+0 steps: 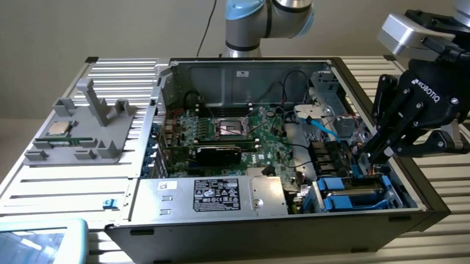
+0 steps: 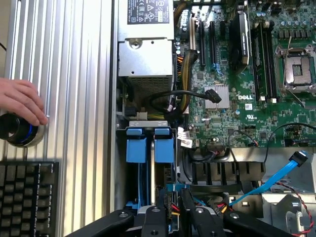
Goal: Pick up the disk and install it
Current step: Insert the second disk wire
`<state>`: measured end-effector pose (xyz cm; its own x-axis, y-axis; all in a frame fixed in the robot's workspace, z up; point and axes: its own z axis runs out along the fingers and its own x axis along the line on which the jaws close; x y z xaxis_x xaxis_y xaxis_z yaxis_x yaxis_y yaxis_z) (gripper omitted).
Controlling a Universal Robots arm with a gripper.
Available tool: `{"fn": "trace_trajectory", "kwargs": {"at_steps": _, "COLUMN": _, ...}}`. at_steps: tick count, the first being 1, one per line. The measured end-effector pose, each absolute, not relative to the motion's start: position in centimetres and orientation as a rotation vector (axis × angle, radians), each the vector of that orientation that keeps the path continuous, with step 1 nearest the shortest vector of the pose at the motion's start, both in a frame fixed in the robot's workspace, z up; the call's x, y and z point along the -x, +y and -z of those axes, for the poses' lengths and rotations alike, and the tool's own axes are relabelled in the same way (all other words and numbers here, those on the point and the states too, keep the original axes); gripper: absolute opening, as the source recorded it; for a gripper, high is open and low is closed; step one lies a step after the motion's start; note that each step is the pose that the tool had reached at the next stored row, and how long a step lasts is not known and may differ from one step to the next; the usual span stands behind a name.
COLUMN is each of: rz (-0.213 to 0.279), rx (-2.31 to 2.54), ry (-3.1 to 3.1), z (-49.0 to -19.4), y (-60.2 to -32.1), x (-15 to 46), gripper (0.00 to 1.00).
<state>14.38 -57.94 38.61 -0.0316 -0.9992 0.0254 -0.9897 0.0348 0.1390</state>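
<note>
Closest to us in the wrist view are the black fingers (image 2: 153,222) of the gripper (image 2: 170,217), drawn in narrow over the drive bay; we believe they do not yet pinch the top edge of the disk (image 2: 152,168), though the spot itself is hidden. The disk stands on edge in the bay, a thin grey slab between two blue carrier tabs (image 2: 137,148), at the corner of the computer case (image 1: 411,220) next to the power supply (image 2: 145,54).

In the exterior view the gripper (image 1: 375,157) reaches down into that same corner of the open case, at the exterior view's right, with the blue drive carriers (image 1: 353,193) just below its fingertips. The motherboard (image 1: 242,137) with its empty CPU socket (image 1: 229,127) fills the middle of the case, and a blue SATA cable (image 1: 323,125) runs along the far side of the bay.

On the ribbed table (image 1: 66,187), beside the case at the exterior view's left, a grey fixture (image 1: 88,129) carries a small silver CPU chip (image 1: 59,128). In the wrist view a person's hand (image 2: 22,101) rests on a round knob (image 2: 17,131) near a keyboard (image 2: 27,197).
</note>
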Motion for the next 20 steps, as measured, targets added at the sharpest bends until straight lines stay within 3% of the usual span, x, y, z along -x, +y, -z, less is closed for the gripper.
{"fn": "trace_trajectory", "kwargs": {"at_steps": 3, "rz": 0.125, "rx": -2.102, "ry": -2.174, "z": -38.6, "y": -57.95, "x": -14.38, "gripper": 0.24}}
{"fn": "trace_trajectory", "kwargs": {"at_steps": 7, "rz": 0.125, "rx": -2.102, "ry": -2.174, "z": -38.61, "y": -57.94, "x": -14.38, "gripper": 0.11}}
{"fn": "trace_trajectory", "kwargs": {"at_steps": 20, "rz": 0.112, "rx": -2.224, "ry": -2.045, "z": -38.58, "y": -57.94, "x": -14.35, "gripper": 0.11}}
